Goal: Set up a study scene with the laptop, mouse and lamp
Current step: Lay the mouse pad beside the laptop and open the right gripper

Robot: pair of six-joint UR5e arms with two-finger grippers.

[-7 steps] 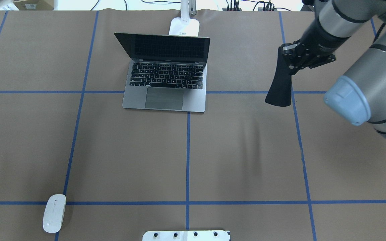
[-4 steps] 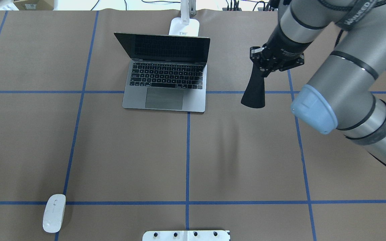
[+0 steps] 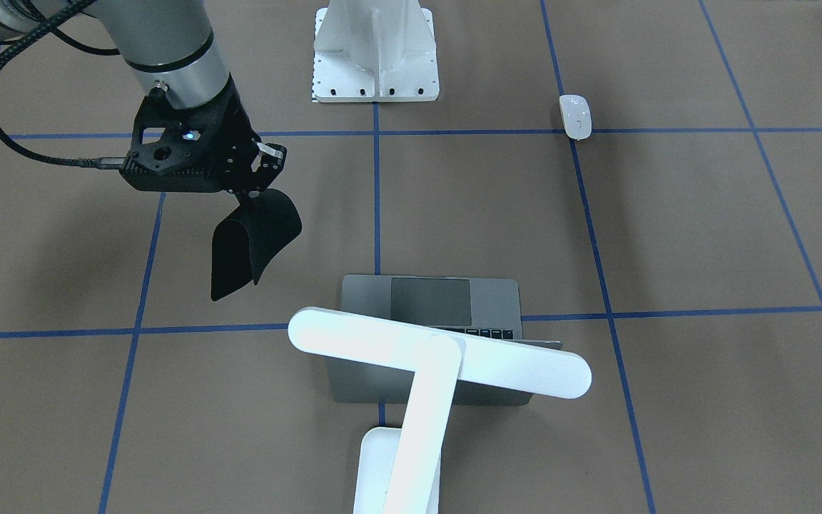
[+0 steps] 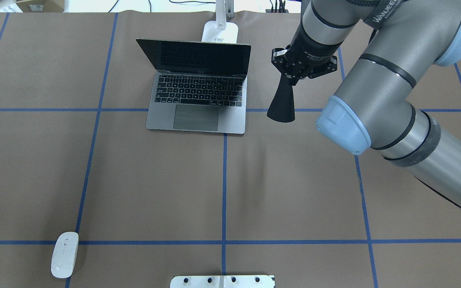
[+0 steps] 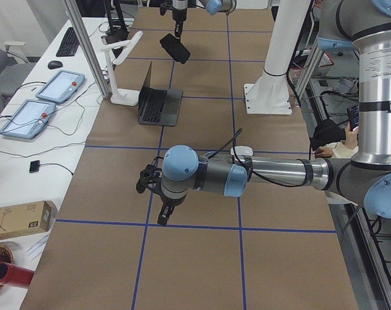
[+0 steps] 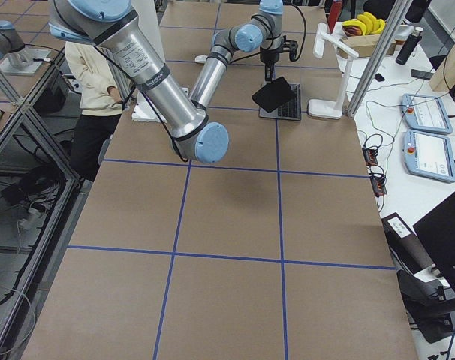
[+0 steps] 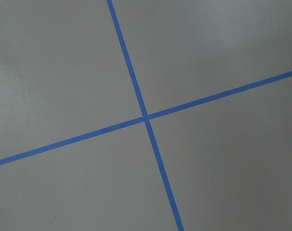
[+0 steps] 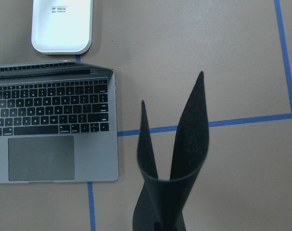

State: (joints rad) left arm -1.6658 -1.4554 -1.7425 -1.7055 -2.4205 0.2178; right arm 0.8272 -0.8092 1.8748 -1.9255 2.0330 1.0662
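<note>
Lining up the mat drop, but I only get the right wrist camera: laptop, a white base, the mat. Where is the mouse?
Observer: The mouse lies far from your black mat, on the robot's left, near the robot's edge of the table.
Operator: Where is the lamp's head?
Observer: The lamp holds its bar head high on its arm, roughly above its base behind the laptop screen.
Operator: And the left arm?
Observer: The left gripper hovers above a blue tape crossing; open or shut, I cannot tell.
</note>
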